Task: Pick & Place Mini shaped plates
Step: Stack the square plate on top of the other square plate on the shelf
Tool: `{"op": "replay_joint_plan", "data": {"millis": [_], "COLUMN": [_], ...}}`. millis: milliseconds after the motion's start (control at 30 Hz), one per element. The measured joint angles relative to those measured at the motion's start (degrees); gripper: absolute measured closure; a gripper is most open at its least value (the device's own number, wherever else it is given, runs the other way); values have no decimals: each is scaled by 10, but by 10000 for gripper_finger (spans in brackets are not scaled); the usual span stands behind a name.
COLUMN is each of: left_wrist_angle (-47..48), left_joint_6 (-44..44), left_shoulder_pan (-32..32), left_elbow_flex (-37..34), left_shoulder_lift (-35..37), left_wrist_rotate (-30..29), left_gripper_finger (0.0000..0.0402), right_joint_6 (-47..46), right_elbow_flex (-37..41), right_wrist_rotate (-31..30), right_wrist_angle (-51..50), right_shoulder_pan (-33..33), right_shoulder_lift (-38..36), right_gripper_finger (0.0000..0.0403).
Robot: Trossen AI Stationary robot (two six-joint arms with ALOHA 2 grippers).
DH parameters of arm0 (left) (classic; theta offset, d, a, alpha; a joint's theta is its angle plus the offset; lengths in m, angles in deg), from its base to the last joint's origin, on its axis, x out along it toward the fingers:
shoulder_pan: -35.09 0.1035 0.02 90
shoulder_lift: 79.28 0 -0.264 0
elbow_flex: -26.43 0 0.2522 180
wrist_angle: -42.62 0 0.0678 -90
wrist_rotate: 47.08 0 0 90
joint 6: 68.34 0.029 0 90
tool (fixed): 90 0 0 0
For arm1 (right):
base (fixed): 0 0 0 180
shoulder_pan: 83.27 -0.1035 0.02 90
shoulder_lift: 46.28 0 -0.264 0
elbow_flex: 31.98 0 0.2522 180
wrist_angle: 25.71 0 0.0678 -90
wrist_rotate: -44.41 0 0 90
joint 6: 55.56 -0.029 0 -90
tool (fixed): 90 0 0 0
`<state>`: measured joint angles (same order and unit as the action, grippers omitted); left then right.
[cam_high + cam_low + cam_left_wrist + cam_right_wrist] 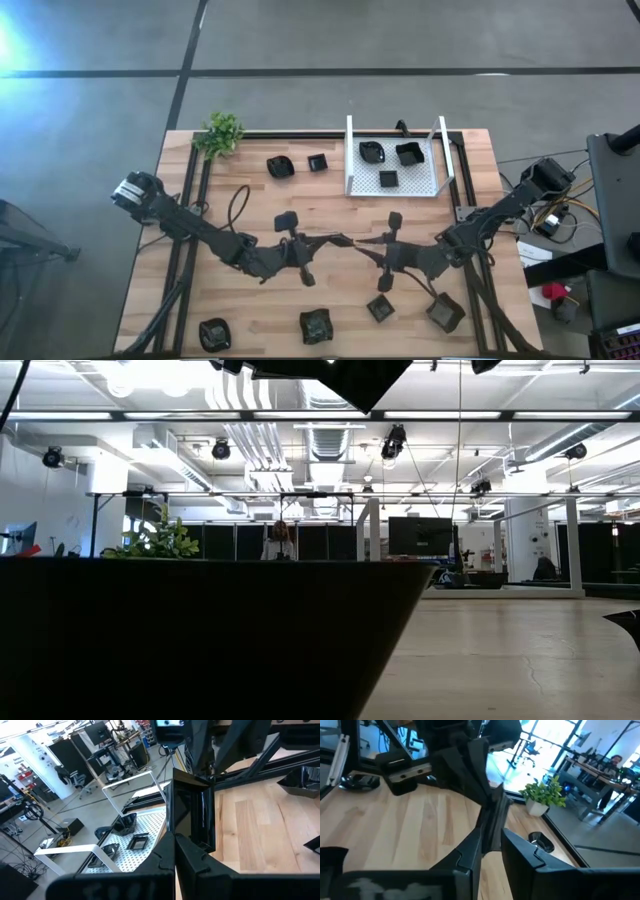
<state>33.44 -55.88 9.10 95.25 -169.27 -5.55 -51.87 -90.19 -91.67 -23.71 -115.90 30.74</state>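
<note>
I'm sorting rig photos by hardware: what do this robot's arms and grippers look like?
Both are slim, dark, jointed arms. The left arm has a pale grey end at its base, with a black cable looping beside it. The left gripper and right gripper are black, with flat, glossy, angular fingers.
</note>
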Motion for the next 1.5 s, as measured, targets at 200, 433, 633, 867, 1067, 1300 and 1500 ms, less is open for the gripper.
{"op": "replay_joint_plan", "data": {"millis": [200,433,633,867,1067,1300,1500], "left_wrist_angle": [0,2,5,11,11,9,5], "left_joint_6": [6,8,11,26,28,29,29], "left_shoulder_pan": [0,0,0,0,0,1,1], "left_elbow_flex": [0,-1,-2,-11,-11,-11,-11], "left_shoulder_lift": [0,-1,-1,-1,-1,-1,-1], "left_wrist_rotate": [0,0,0,-5,-7,-25,-25], "left_gripper_finger": [401,401,401,401,401,401,401], "right_joint_6": [-9,-18,-17,-11,-14,-21,-32], "right_elbow_flex": [0,0,0,0,0,0,0], "right_wrist_rotate": [11,61,61,61,63,89,89], "right_wrist_angle": [-1,-2,-2,-3,-4,-5,-5], "right_shoulder_pan": [17,32,39,38,38,38,40], "right_shoulder_lift": [0,0,0,-4,-4,-3,-3], "right_gripper_finger": [333,335,334,339,337,339,333]}}
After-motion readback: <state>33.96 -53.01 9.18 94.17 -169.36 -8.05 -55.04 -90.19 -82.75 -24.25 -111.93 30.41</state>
